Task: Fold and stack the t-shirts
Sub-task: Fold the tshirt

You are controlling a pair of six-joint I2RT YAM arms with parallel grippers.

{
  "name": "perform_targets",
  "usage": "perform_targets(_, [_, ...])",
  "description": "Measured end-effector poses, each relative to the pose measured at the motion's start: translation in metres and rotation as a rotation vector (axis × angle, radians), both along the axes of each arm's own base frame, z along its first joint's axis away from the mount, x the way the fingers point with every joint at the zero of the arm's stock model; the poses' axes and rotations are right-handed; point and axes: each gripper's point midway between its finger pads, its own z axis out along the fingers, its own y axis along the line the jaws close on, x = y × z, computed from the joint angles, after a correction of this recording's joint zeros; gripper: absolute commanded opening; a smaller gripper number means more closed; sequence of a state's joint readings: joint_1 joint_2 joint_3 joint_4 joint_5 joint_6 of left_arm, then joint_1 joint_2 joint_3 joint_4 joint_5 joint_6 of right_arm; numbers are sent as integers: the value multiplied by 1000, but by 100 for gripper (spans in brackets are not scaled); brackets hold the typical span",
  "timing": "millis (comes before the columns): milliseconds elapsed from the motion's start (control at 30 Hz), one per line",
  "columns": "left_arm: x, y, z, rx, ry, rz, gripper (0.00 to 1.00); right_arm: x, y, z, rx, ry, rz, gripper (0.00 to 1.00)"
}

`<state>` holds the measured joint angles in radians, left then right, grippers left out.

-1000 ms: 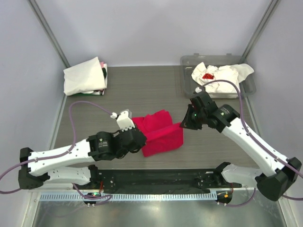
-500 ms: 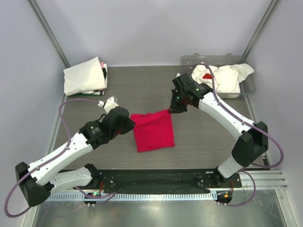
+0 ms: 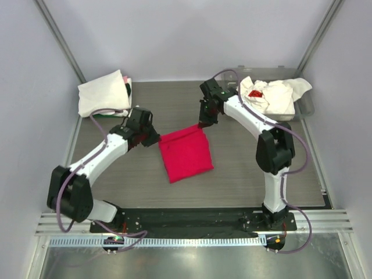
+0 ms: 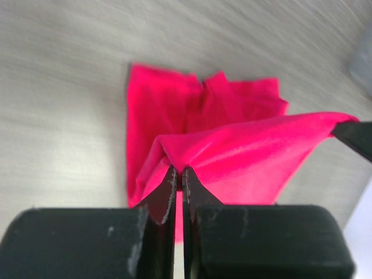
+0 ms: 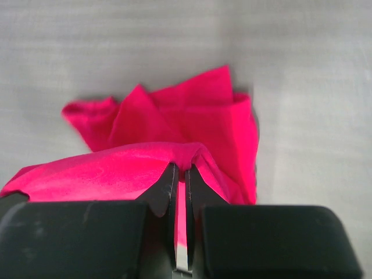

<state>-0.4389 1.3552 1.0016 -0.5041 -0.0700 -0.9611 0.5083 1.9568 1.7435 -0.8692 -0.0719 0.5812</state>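
Observation:
A crimson red t-shirt (image 3: pixel 186 154) lies partly folded in the middle of the table, its far edge lifted off the surface. My left gripper (image 3: pixel 157 139) is shut on the far-left corner of that edge (image 4: pixel 179 165). My right gripper (image 3: pixel 202 124) is shut on the far-right corner (image 5: pixel 185 165). The cloth (image 4: pixel 250 157) stretches taut between the two, and the rest of the shirt (image 5: pixel 174 116) lies flat below. A folded white t-shirt (image 3: pixel 103 93) rests at the back left. Crumpled white t-shirts (image 3: pixel 273 96), one with a small red mark (image 3: pixel 254 93), fill the tub at the back right.
The clear grey plastic tub (image 3: pixel 308 104) stands at the back right corner. A dark item (image 3: pixel 127 87) peeks from beside the folded white pile. Metal frame posts rise at both back corners, and a black rail runs along the near edge (image 3: pixel 192 221).
Both arms have swung toward the back of the table, carrying the red shirt's edge with them. The shirt has gone from an uneven fold to a flatter, squarer shape.

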Motion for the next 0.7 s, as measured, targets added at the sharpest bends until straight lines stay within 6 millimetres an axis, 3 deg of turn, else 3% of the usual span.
perform_targets(33, [8, 2, -6, 1, 13, 4, 0, 10, 3, -7, -3, 3, -2, 8])
perform_targets(100, [30, 6, -25, 1, 58, 3, 2, 29, 7, -20, -13, 18, -7, 37])
perform_targets(167, [49, 10, -43, 12, 107, 1, 15, 47, 10, -30, -20, 13, -8, 66])
perform_targets(200, [59, 14, -53, 18, 136, -1, 32, 66, 11, -41, -27, 15, -11, 70])
perform_targets(233, [71, 18, -65, 25, 162, -3, 33, 77, 11, -46, -27, 8, -9, 73])
perform_targets(267, [79, 21, -72, 27, 179, 0, 35, 87, 11, -50, -26, -2, -7, 73])
perform_targets(300, [85, 25, -78, 30, 195, 2, 46, 95, 10, -53, -28, -5, -5, 73])
perform_targets(367, [88, 34, -82, 40, 222, 7, 56, 99, 4, -55, -34, -5, -4, 73])
perform_targets(467, [86, 42, -65, 58, 207, 7, 60, 92, -5, -43, -25, -14, -5, 72])
perform_targets(700, [68, 41, 12, 76, 45, -13, 58, 2, -19, -8, 85, -37, 23, 58])
